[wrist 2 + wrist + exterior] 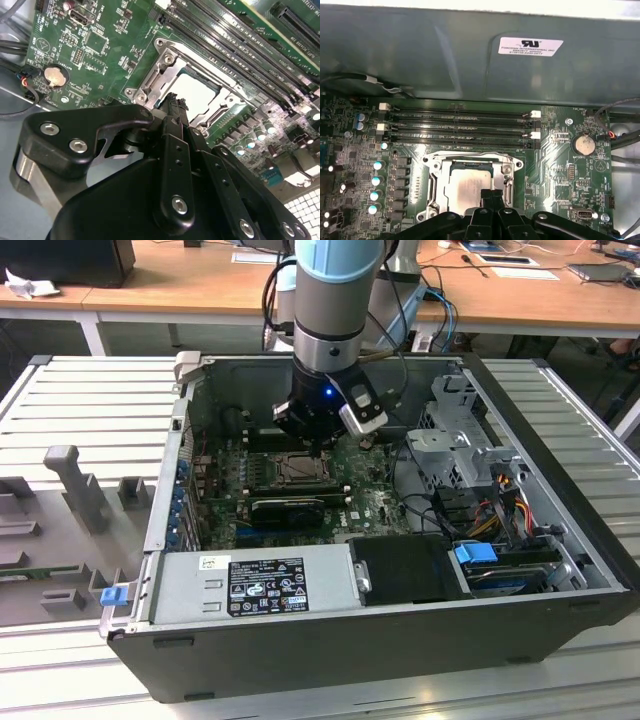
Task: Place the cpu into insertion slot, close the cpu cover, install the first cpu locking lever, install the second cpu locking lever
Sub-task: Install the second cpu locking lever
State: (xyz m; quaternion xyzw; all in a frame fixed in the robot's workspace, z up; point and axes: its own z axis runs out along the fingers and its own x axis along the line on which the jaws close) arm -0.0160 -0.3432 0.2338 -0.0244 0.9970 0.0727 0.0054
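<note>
Pincer (491, 196) (fingers together, empty) just above cpu (467, 187), seated in insertion slot (436, 192).

White printed label (530, 47) on the inner case wall; black-and-white rating label (268, 585) on the power supply housing; fine white silkscreen on the motherboard (560, 150); no wording legibly recorded
</note>
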